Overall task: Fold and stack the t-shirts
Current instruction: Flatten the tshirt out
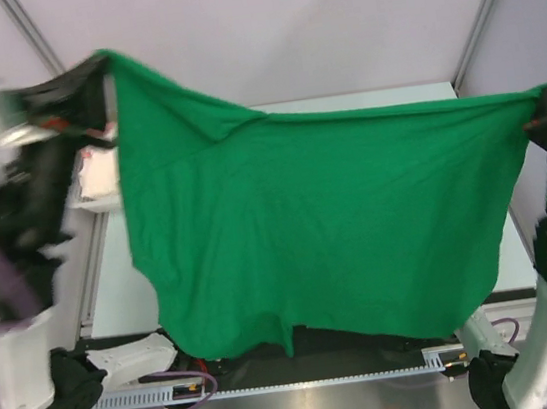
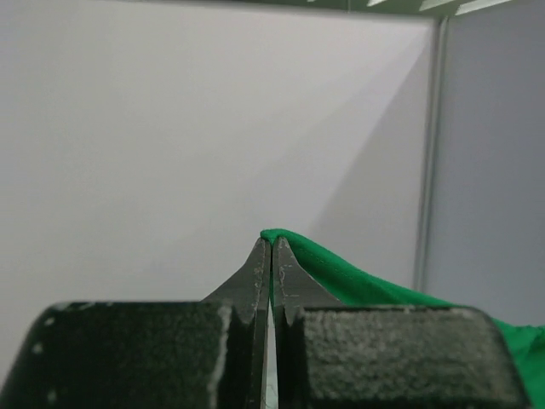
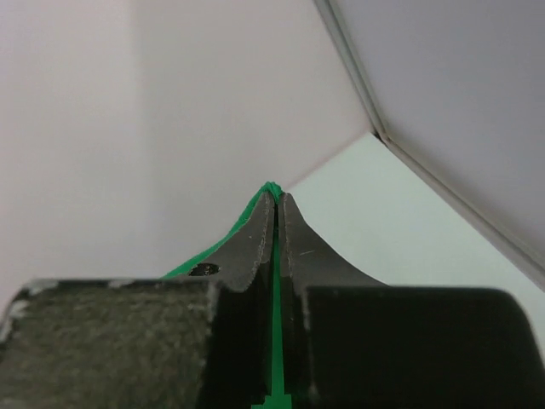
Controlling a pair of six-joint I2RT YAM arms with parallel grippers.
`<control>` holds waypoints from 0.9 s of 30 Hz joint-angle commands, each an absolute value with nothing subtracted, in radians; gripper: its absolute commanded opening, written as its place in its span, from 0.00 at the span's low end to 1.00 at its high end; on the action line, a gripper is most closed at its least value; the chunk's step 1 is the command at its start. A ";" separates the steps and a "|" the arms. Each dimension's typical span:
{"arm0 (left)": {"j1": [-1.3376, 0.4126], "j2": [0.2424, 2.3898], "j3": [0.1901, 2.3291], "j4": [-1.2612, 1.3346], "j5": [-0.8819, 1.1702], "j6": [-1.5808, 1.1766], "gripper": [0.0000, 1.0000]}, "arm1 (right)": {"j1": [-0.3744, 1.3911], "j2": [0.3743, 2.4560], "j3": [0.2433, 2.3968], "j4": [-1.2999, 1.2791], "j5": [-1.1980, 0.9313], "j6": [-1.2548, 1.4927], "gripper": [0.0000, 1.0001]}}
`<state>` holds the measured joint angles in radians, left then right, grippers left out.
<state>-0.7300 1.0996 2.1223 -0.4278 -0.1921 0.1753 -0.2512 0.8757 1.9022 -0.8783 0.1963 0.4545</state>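
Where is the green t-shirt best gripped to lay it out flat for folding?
At its two upper corners, one from each side, pinching the edge. The green t-shirt hangs spread between the left gripper and right gripper, jaws shut on those corners, so this hold probably suits.

Both arms are raised and spread wide apart. The left pincer (image 1: 97, 68) is at far left and the right pincer (image 1: 540, 101) at far right, each with its jaws pinched tight on the green t-shirt (image 1: 307, 230)
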 commanded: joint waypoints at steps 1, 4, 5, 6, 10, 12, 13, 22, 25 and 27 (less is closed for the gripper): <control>-0.727 1.209 1.901 -0.238 -0.337 0.274 0.01 | -0.258 0.957 1.667 -0.731 0.268 0.417 0.00; -0.716 1.241 1.624 -0.010 -0.400 0.322 0.01 | -0.256 0.995 1.415 -0.592 0.282 0.429 0.00; -0.713 1.297 1.579 0.036 -0.413 0.334 0.01 | -0.256 1.009 1.358 -0.513 0.281 0.446 0.00; -0.710 1.331 1.519 0.066 -0.417 0.339 0.01 | -0.256 1.026 1.307 -0.467 0.281 0.448 0.00; -0.701 1.581 1.445 0.178 -0.472 0.357 0.00 | -0.256 1.175 1.077 -0.243 0.307 0.474 0.00; -0.690 1.757 1.451 0.256 -0.501 0.359 0.00 | -0.259 1.306 1.040 -0.171 0.299 0.477 0.00; -0.677 1.814 1.475 0.270 -0.511 0.354 0.00 | -0.265 1.353 1.037 -0.122 0.301 0.476 0.00; -0.607 2.252 1.859 0.069 -0.571 0.229 0.00 | -0.301 1.900 1.383 -0.181 0.170 0.428 0.00; -0.607 2.299 1.940 -0.023 -0.543 0.209 0.00 | -0.305 1.983 1.495 -0.238 0.137 0.414 0.00; -0.610 2.309 1.986 -0.067 -0.532 0.198 0.00 | -0.316 2.000 1.532 -0.258 0.130 0.410 0.00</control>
